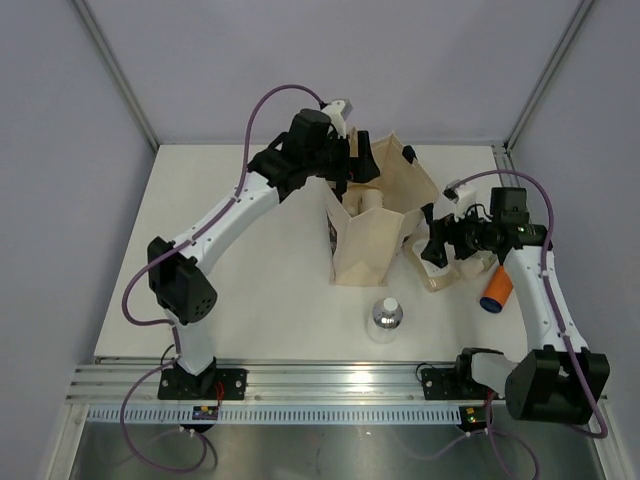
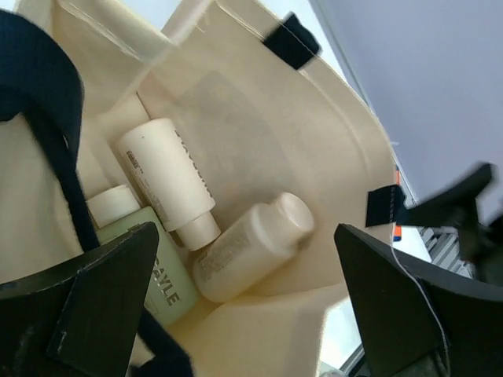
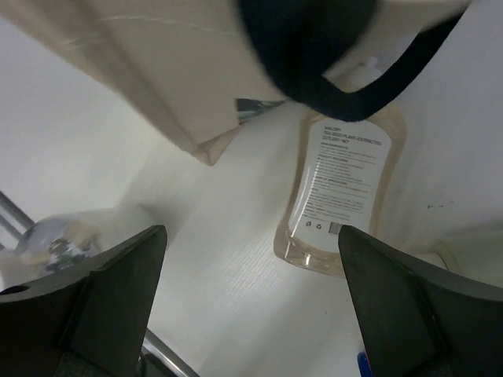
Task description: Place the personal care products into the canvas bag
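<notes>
The canvas bag [image 1: 365, 250] stands open mid-table with its navy handles hanging. My left gripper [image 1: 352, 168] hovers open above its mouth with nothing between the fingers. The left wrist view looks into the canvas bag [image 2: 259, 133], where a white lettered bottle [image 2: 165, 177], a cream bottle [image 2: 251, 247] and a pale green bottle [image 2: 161, 275] lie on the bottom below the left gripper [image 2: 244, 314]. My right gripper [image 1: 433, 248] is open and raised beside the bag's right side. An amber flask [image 3: 346, 188] lies flat on the table ahead of the right gripper [image 3: 251, 306], partly under a navy handle [image 3: 314, 55].
A clear white-capped bottle [image 1: 386, 318] stands in front of the bag. An orange dark-capped bottle [image 1: 495, 290] lies under my right forearm. An aluminium rail [image 1: 330, 385] runs along the near edge, and grey walls close in the table on three sides.
</notes>
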`<state>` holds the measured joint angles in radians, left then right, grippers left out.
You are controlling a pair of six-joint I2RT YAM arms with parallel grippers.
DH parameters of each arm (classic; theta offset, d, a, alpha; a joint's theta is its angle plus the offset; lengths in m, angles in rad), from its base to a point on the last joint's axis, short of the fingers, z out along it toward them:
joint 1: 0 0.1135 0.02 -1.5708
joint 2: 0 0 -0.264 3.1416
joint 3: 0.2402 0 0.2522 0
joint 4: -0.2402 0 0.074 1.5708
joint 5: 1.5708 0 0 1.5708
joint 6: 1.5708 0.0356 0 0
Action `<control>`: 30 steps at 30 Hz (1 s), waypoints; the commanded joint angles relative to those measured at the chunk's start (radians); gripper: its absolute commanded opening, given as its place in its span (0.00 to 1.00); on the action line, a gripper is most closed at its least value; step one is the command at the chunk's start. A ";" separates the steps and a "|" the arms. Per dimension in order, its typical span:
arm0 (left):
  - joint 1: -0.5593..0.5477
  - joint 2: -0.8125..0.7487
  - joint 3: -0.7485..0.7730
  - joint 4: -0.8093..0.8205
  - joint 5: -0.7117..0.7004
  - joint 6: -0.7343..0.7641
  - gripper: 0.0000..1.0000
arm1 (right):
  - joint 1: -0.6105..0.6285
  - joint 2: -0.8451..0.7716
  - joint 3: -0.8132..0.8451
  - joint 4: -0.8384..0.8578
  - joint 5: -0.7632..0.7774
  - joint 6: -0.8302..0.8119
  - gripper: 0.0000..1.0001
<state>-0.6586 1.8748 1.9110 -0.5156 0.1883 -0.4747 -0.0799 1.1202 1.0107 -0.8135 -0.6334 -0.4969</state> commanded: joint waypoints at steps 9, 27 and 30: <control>0.010 -0.452 -0.229 0.035 -0.179 0.240 0.99 | 0.043 0.309 0.040 0.191 0.303 0.124 1.00; 0.013 -1.322 -1.083 0.121 -0.372 0.007 0.99 | 0.227 0.667 0.103 0.258 0.738 0.294 1.00; 0.013 -1.344 -1.084 0.108 -0.378 0.028 0.99 | 0.227 0.693 0.118 0.240 0.727 0.287 0.95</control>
<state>-0.6479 0.5468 0.8242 -0.4629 -0.1429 -0.4320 0.1482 1.7767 1.0950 -0.5735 0.0448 -0.2153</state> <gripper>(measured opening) 0.984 0.973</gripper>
